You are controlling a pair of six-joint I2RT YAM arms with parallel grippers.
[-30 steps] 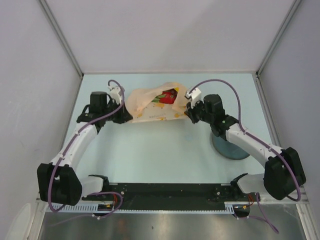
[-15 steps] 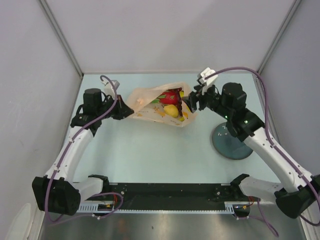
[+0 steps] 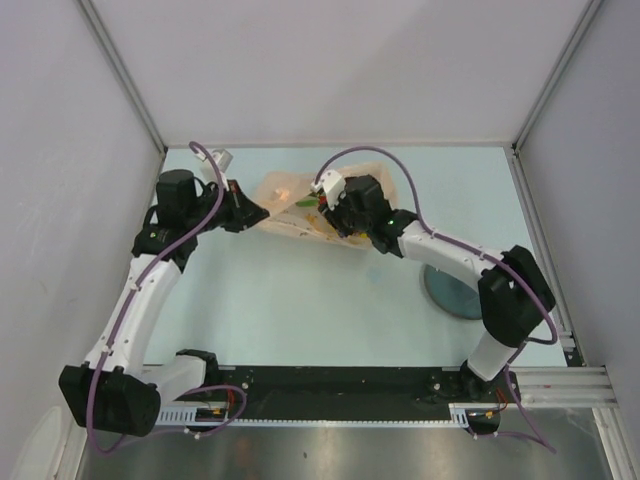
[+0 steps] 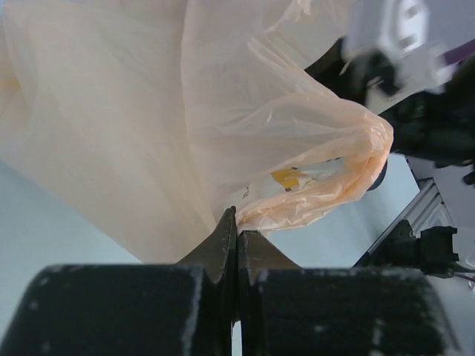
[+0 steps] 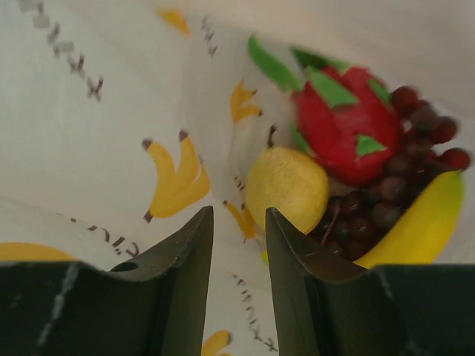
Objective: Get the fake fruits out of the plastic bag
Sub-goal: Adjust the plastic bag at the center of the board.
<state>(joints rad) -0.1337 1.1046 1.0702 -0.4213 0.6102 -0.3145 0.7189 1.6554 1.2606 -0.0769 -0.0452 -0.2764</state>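
The peach-orange plastic bag (image 3: 285, 195) lies at the back middle of the table. My left gripper (image 3: 247, 213) is shut on a fold of its left edge; the left wrist view shows the jaws closed on the crinkled bag film (image 4: 297, 208). My right gripper (image 3: 335, 215) is inside the bag's mouth, open and empty (image 5: 239, 216). Just ahead of its fingertips, in the right wrist view, lie the fake fruits: a yellow lemon (image 5: 288, 185), a red dragon fruit with green scales (image 5: 343, 124), dark red grapes (image 5: 387, 199) and a yellow banana (image 5: 421, 224). From above they are mostly hidden.
A dark blue-grey round plate (image 3: 450, 295) sits right of the middle, partly under my right arm. Grey walls close in the table at left, back and right. My right arm (image 4: 434, 111) shows dark beyond the bag in the left wrist view.
My right gripper has swung left from beside the bag's right end into its mouth. My left gripper has kept its hold on the bag's left edge and lifted it slightly.
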